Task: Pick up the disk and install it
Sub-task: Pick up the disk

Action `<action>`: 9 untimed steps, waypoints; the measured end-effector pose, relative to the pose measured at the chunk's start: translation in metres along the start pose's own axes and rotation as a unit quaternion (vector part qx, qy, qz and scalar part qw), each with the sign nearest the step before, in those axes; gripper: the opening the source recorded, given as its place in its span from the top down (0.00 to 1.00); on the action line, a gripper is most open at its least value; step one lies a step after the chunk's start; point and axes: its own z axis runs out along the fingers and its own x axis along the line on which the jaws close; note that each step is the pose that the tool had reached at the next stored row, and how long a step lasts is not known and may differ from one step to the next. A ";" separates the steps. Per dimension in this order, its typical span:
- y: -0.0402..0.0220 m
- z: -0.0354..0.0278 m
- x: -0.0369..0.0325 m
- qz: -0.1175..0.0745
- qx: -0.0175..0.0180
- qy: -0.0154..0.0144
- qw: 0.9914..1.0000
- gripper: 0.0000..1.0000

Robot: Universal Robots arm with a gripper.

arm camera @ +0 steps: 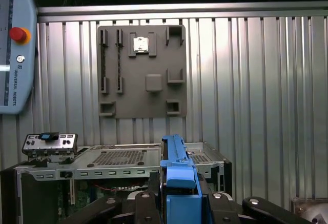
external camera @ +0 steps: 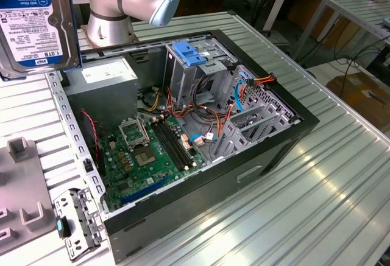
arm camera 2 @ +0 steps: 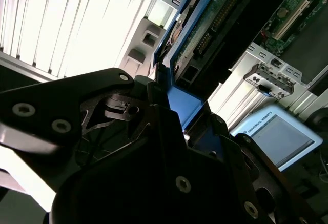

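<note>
The disk [external camera: 36,22], a silver hard drive with a white-and-blue label and blue side rails, hangs in the air at the exterior view's upper left, above the table beside the open computer case [external camera: 286,135]. In the first wrist view its blue carrier [arm camera: 179,175] stands on edge between the black fingers of my gripper [arm camera: 179,190], which is shut on it. The second wrist view has the disk's circuit-board underside [arm camera 2: 210,29] running away from my gripper [arm camera 2: 171,98]. The case's drive cage [external camera: 195,65] with a blue latch stands inside the case.
The robot arm's base [external camera: 116,4] stands behind the case. A grey power supply box [external camera: 109,74] and the green motherboard [external camera: 146,150] lie inside. A grey fixture plate [external camera: 18,187] and a metal bracket [external camera: 76,217] rest on the ribbed table. A teach pendant [arm camera: 15,44] lies nearby.
</note>
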 end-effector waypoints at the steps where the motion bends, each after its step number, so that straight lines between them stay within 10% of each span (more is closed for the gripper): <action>1: -0.0015 0.0000 0.0000 0.000 0.000 0.000 1.000 0.63; 9: -0.0156 0.0002 -0.0002 0.000 0.000 0.000 1.000 0.63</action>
